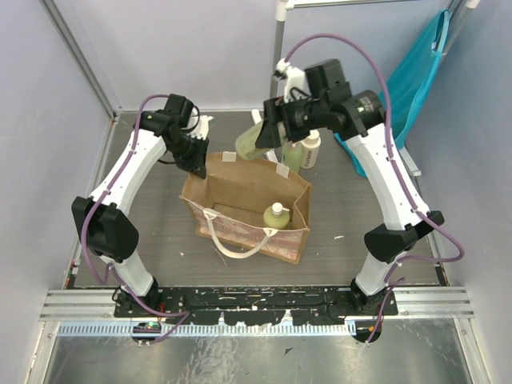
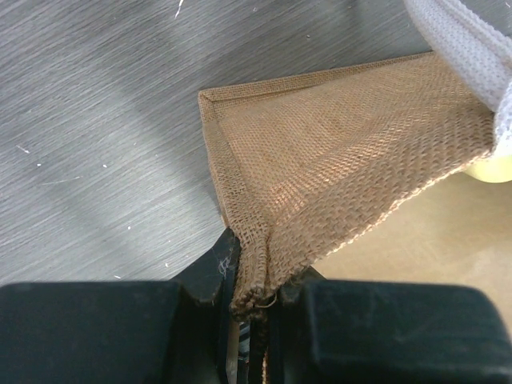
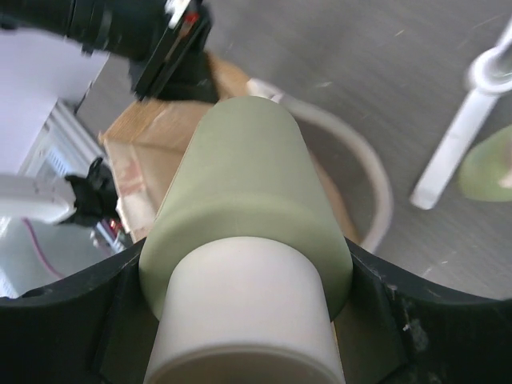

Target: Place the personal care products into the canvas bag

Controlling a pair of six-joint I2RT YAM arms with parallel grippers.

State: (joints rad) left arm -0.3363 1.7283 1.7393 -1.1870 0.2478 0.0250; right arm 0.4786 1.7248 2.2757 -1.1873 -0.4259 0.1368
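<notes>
The right pincer [image 3: 248, 276] is clamped across a pale yellow-green translucent bottle with a cream cap [image 3: 244, 184], holding it in the air over the far rim of the boxy tan-brown canvas bag [image 1: 240, 196]. The left pincer [image 2: 250, 308] grips the bag's far left corner, fingers closed on the fabric. A pump-top bottle [image 1: 276, 216] stands inside the bag, to the right. A green bottle [image 1: 293, 154] and a paler bottle [image 1: 310, 150] stand on the grey table [image 1: 160, 240] just beyond the bag.

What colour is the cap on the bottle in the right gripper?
The cap is cream white, bottle pale green; right wrist view shows it best.
</notes>
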